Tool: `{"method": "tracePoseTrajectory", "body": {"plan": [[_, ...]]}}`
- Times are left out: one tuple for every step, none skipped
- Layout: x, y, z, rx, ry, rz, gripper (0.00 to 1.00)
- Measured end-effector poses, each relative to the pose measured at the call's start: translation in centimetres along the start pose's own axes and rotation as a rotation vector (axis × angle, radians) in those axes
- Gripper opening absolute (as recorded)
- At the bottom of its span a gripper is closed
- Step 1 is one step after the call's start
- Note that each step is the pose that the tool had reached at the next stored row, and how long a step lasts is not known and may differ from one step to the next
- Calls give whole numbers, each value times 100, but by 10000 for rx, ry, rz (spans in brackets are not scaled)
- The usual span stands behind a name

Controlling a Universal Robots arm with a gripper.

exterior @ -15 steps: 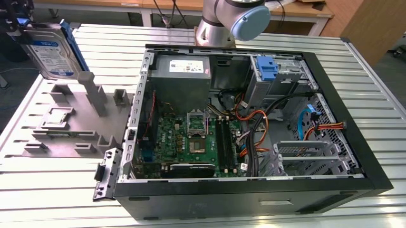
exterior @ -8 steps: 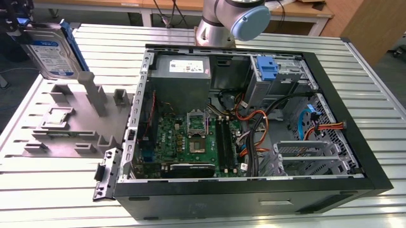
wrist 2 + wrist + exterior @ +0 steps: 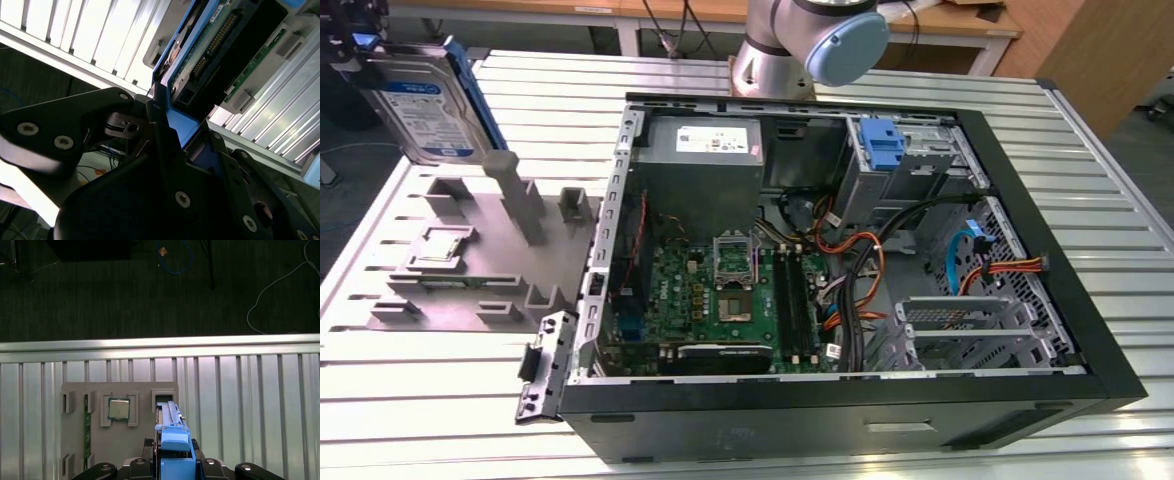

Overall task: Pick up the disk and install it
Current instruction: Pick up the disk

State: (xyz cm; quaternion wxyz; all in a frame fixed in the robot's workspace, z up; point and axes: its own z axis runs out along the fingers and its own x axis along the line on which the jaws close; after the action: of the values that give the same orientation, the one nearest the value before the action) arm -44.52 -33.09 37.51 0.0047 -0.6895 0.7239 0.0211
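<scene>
The disk (image 3: 430, 100), a silver-grey hard drive with a blue-and-white label and blue rails, hangs upright in the air at the exterior view's far left, above the grey fixture (image 3: 467, 260). My gripper (image 3: 374, 55) is shut on its upper end. In the first wrist view the disk (image 3: 171, 435) appears edge-on between the fingers of the gripper (image 3: 172, 465), over the fixture's empty slot (image 3: 162, 397). The second wrist view shows the disk's circuit-board side (image 3: 210, 45) and a blue rail clamped in the gripper (image 3: 172, 127).
An open computer case (image 3: 854, 400) lies on the slatted metal table (image 3: 1094, 200), to the exterior view's right of the fixture. It holds a power-supply box (image 3: 704, 145), a blue bracket (image 3: 883, 145) and a metal drive cage (image 3: 974, 325). A processor chip (image 3: 119, 409) sits in the fixture.
</scene>
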Motion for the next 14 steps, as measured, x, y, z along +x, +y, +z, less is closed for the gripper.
{"method": "tracePoseTrajectory", "body": {"plan": [[0, 0, -8, -1, 0, 0, 36], [-1, 0, -15, 0, 1, 0, 36], [-1, 1, -22, 0, 0, 0, 36], [-1, 1, -29, 1, 0, 0, 36], [-1, 1, -37, 0, 0, 0, 36], [-2, 1, -45, 0, 0, 0, 36], [-2, 1, -52, 1, 0, 0, 36], [-2, 1, -60, 0, 0, 0, 36], [-2, 2, -68, 0, 1, 0, 36], [-3, 2, -75, 0, 1, 0, 36], [-3, 2, -80, 1, 0, 0, 36], [-3, 2, -87, 0, 0, 0, 36], [-3, 2, -93, 0, 0, 0, 36], [-4, 2, -99, -1, 1, 0, 36]]}}
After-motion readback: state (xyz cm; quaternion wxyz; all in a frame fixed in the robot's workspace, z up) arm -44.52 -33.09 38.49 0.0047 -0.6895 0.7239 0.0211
